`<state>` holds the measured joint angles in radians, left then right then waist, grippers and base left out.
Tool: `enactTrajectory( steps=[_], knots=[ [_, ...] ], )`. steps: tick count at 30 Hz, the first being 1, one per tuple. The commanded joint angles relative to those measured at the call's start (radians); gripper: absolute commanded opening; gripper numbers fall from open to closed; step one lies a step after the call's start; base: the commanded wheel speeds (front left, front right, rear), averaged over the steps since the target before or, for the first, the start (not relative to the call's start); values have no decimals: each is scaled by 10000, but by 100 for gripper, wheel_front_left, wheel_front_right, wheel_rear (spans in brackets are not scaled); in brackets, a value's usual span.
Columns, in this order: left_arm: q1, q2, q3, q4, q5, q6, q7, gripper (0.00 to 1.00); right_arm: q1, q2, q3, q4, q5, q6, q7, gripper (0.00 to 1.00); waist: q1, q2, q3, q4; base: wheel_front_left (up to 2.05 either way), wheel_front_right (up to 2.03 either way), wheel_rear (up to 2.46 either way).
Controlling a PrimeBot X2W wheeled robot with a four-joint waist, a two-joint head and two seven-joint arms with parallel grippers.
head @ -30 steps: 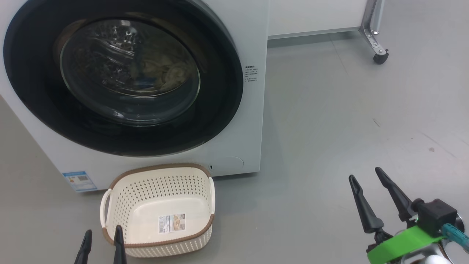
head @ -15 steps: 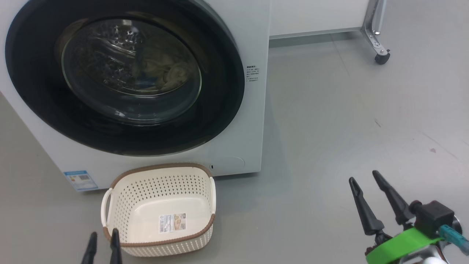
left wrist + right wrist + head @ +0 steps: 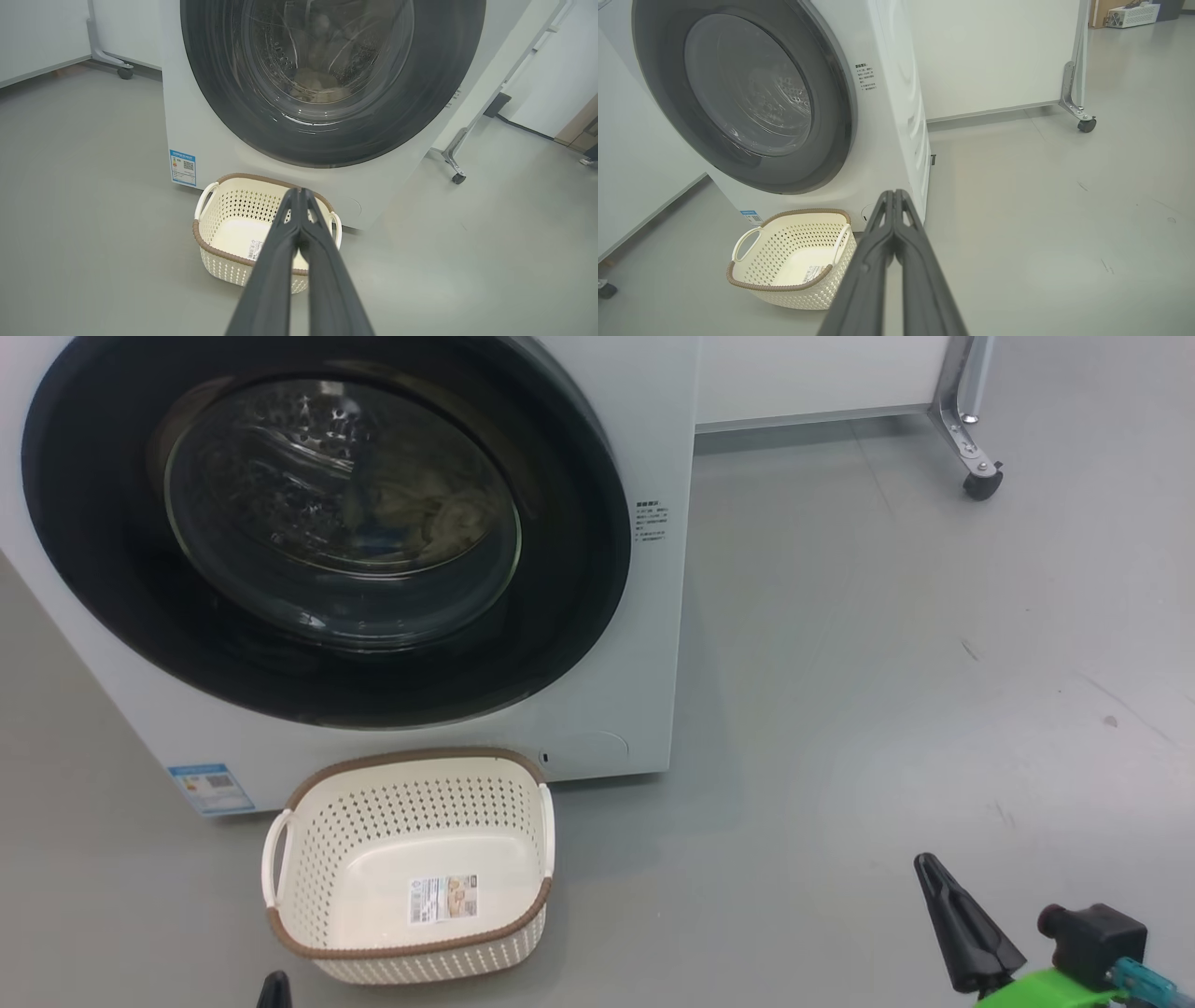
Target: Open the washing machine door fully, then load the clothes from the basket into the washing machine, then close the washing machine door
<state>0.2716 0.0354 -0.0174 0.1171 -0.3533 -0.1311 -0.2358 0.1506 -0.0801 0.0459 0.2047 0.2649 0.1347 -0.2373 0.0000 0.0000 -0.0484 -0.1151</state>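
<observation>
No lettering is legible. Washing machine (image 3: 644,644): blue sticker (image 3: 210,789) with a QR code at the lower left of its front; small block of grey print (image 3: 652,525) just right of the door (image 3: 579,569). Basket (image 3: 411,755): printed label (image 3: 442,899) on its floor.

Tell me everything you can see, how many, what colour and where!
washing machine: one, white, back left on the floor.
washing machine door: one, black rim, clear glass, shut.
clothes: pale heap, count unclear, behind the door glass.
basket: one, cream with brown rim, on the floor before the machine.
sticker: one, blue, machine's lower left corner.
casters: two, black, left and right of the machine.
left gripper: one, dark, shut, near the basket.
right gripper: one, dark, shut, over bare floor at right.
</observation>
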Motion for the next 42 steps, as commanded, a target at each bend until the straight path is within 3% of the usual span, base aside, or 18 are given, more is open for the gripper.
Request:
enactTrajectory(
  steps=[1, 42],
  knots=[
    [-386, 107, 67, -260, -251, 9, 61, 0, -533, -59, -79, -292, 293, -4, 45, 0, 0, 0, 6, 13, 0, 0, 0],
    [-1574, 291, 269, 284, -4761, 2, 1077, 0, -1240, -70, -423, -58, 5061, -16, 1107, 0, 0, 0, 184, 412, 0, 0, 0]
  ],
)
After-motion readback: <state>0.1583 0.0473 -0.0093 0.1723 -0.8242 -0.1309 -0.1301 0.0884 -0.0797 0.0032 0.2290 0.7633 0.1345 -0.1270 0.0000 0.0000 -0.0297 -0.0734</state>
